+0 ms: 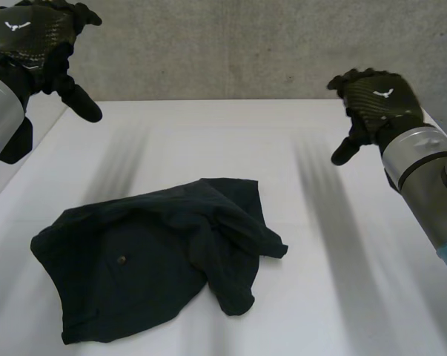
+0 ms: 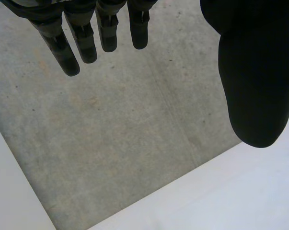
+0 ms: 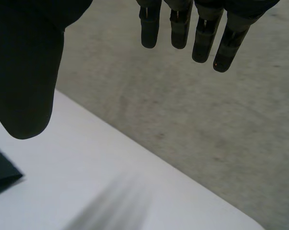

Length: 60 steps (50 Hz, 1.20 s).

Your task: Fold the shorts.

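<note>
The white tabletop (image 1: 342, 297) in front of me carried one thing: dark shorts (image 1: 149, 274). They lay crumpled toward my left, with one leg bunched over near the middle.

You have one pair of shorts (image 1: 134, 267), lower left of centre in the head view, with one visible button (image 1: 121, 259). You have one table (image 1: 342, 282). You have two hands: left hand (image 1: 38, 44) upper left, right hand (image 1: 375, 104) upper right.
</note>
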Motion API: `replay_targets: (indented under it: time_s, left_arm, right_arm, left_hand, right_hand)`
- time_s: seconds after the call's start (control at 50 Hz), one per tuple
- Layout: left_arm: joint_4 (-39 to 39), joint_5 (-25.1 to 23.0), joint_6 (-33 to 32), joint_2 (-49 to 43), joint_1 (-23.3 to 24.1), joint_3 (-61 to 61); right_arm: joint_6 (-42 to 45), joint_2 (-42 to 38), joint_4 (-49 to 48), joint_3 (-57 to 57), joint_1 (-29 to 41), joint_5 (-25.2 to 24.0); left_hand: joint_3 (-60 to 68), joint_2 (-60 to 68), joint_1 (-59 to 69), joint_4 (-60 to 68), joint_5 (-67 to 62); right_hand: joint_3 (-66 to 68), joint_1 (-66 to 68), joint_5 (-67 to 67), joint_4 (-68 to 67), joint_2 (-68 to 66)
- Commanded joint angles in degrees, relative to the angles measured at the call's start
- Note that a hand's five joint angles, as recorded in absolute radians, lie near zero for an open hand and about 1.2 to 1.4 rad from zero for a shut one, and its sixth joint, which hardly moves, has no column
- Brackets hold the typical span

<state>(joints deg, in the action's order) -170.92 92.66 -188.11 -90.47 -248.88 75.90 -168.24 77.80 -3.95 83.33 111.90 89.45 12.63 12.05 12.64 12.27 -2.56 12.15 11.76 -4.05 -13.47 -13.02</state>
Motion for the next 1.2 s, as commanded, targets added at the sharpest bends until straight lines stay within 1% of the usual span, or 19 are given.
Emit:
replay_targets:
  time_s: [0.02,0.1,0.22,0.24,0.3,0.34,0.38,0.4,0.46,0.54,0.62,0.68,0.7,0.76,0.78,0.92,1.0,1.12,1.2]
  left_arm:
    - [0.41,-0.11,-4.98,-3.3,0.15,1.0]
    - [0.15,0.06,-7.97,-5.06,0.07,1.79]
    - [-0.11,0.24,-8.24,-5.33,0.07,0.92]
    - [-0.2,0.24,-8.24,-5.33,0.07,0.83]
    - [-0.9,0.15,-8.15,-5.15,-0.11,0.48]
    - [-1.87,0.15,-8.15,-4.63,0.07,0.56]
    - [-2.75,0.33,-8.15,-4.54,0.24,0.65]
    - [-3.54,0.5,-8.24,-4.45,0.59,0.74]
    - [-4.16,0.59,-8.24,-4.45,1.29,0.74]
    - [-4.33,0.59,-8.24,-4.63,2.09,1.0]
    - [-4.42,0.59,-8.24,-4.98,2.18,1.09]
    - [-4.42,0.59,-8.24,-5.24,2.18,1.18]
    - [-4.42,0.59,-8.24,-5.24,2.18,1.27]
    - [-4.42,0.59,-8.24,-5.24,2.18,1.44]
    - [-4.42,0.59,-8.24,-5.24,2.18,1.53]
    - [-4.33,0.15,-8.5,-5.94,3.32,2.41]
    - [-4.51,-0.29,-8.68,-9.71,5.95,3.11]
    - [-6.0,-1.69,-8.24,-19.11,8.94,3.2]
    - [-8.2,-4.06,-8.15,-25.87,9.65,2.67]
  right_arm:
    - [3.69,-4.13,12.43,-0.8,0.42,-16.47]
    - [5.29,-9.05,20.28,-1.94,1.47,-23.51]
    - [4.06,-16.53,19.08,-2.21,6.13,-25.73]
    - [3.88,-17.85,18.46,-2.21,6.48,-25.64]
    - [3.62,-21.55,15.65,-2.47,6.58,-24.85]
    - [2.92,-22.17,11.63,-3.26,6.14,-23.46]
    - [0.99,-21.99,7.49,-4.05,5.87,-20.21]
    - [-1.8,-21.47,3.29,-4.66,4.74,-15.06]
    - [-5.07,-19.02,-3.57,-5.63,-1.21,-4.95]
    - [-2.9,-17.25,-10.26,-5.99,-6.15,3.51]
    - [2.19,-16.72,-15.72,-4.59,-10.02,6.43]
    - [4.49,-16.63,-17.05,-3.79,-11.26,6.44]
    - [5.02,-16.63,-17.05,-3.79,-11.61,6.52]
    - [4.93,-16.81,-16.53,-4.32,-11.36,5.65]
    - [5.37,-17.07,-15.48,-4.41,-11.35,4.6]
    - [5.02,-16.54,-9.5,-4.06,-11.27,-1.99]
    - [5.72,-15.32,-7.39,-3.53,-11.0,-4.46]
    - [5.73,-8.73,-1.59,-1.95,-11.0,-7.71]
    - [5.81,-4.08,2.63,1.64,-11.09,-13.32]
  left_hand:
    - [-2.59,-2.01,-2.6,-2.23,2.51]
    - [-2.42,-1.84,-2.43,-2.06,2.34]
    - [-2.25,-1.67,-2.26,-1.89,2.18]
    - [-2.25,-1.67,-2.26,-1.89,2.18]
    - [-2.42,-1.84,-2.43,-2.06,2.34]
    - [-2.42,-1.84,-2.43,-2.06,2.34]
    - [-2.42,-1.84,-2.43,-2.06,2.34]
    - [-2.42,-1.84,-2.43,-2.06,2.34]
    - [-2.42,-1.84,-2.43,-2.06,2.34]
    - [-2.42,-1.84,-2.43,-2.06,2.34]
    - [-2.42,-1.84,-2.43,-2.06,2.34]
    - [-2.25,-1.67,-2.26,-1.89,2.18]
    - [-2.25,-1.67,-2.26,-1.89,2.18]
    - [-2.25,-1.67,-2.26,-1.89,2.18]
    - [-2.25,-1.67,-2.26,-1.89,2.18]
    - [-2.09,-1.5,-2.09,-1.72,2.01]
    - [-1.24,-0.66,-1.25,-0.88,1.17]
    - [1.44,2.02,1.43,1.8,-1.52]
    - [3.63,4.21,3.62,3.99,-3.7]
  right_hand:
    - [-2.15,-1.76,4.05,3.47,3.02]
    - [-2.15,-1.76,4.05,3.47,3.02]
    - [-0.09,0.3,1.99,1.41,0.96]
    - [3.78,4.17,-1.88,-2.46,-2.91]
    - [32.47,32.87,-30.58,-31.16,-31.6]
    - [67.63,68.03,-65.74,-66.31,-66.76]
    - [67.85,68.24,-65.95,-66.53,-66.98]
    - [67.85,68.24,-65.95,-66.53,-66.98]
    - [67.85,68.24,-65.95,-66.53,-66.98]
    - [67.85,68.24,-65.95,-66.53,-66.98]
    - [67.85,68.24,-65.95,-66.53,-66.98]
    - [67.85,68.24,-65.95,-66.53,-66.98]
    - [58.58,58.97,-56.68,-57.26,-57.71]
    - [1.49,1.88,0.41,-0.17,-0.62]
    - [-2.15,-1.76,4.05,3.47,3.02]
    - [-2.15,-1.76,4.05,3.47,3.02]
    - [-2.15,-1.76,4.05,3.47,3.02]
    - [-2.15,-1.76,4.05,3.47,3.02]
    - [-2.15,-1.76,4.05,3.47,3.02]
